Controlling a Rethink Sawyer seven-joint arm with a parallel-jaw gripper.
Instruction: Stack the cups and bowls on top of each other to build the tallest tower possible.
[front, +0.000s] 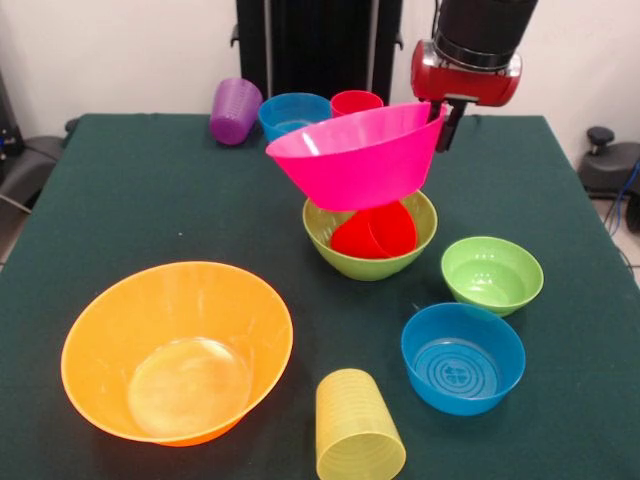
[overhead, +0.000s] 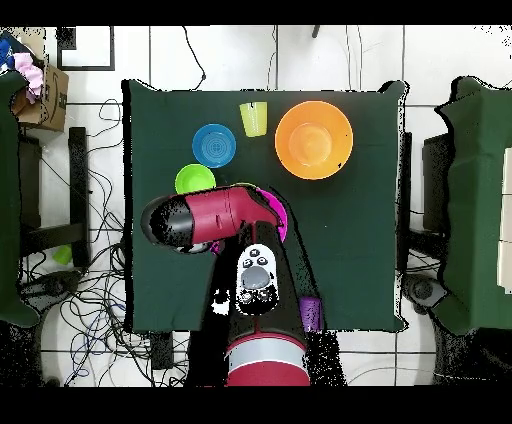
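My gripper (front: 441, 118) is shut on the right rim of the hot pink bowl (front: 355, 158) and holds it tilted in the air. Right below it stands the medium lime green bowl (front: 368, 262) with the bright red cup (front: 375, 233) lying on its side inside. The pink bowl's base hangs just over them; I cannot tell whether it touches. In the overhead view my arm (overhead: 215, 218) covers this spot and only a strip of the pink bowl (overhead: 279, 215) shows.
Front: large orange bowl (front: 178, 350), ribbed yellow cup (front: 357, 438), blue bowl (front: 462, 357), small lime green bowl (front: 492, 275). Back: purple cup (front: 235, 110) on its side, second blue bowl (front: 295, 115), pinkish-red cup (front: 356, 102). Overhead: orange bowl (overhead: 313, 139), yellow cup (overhead: 254, 119).
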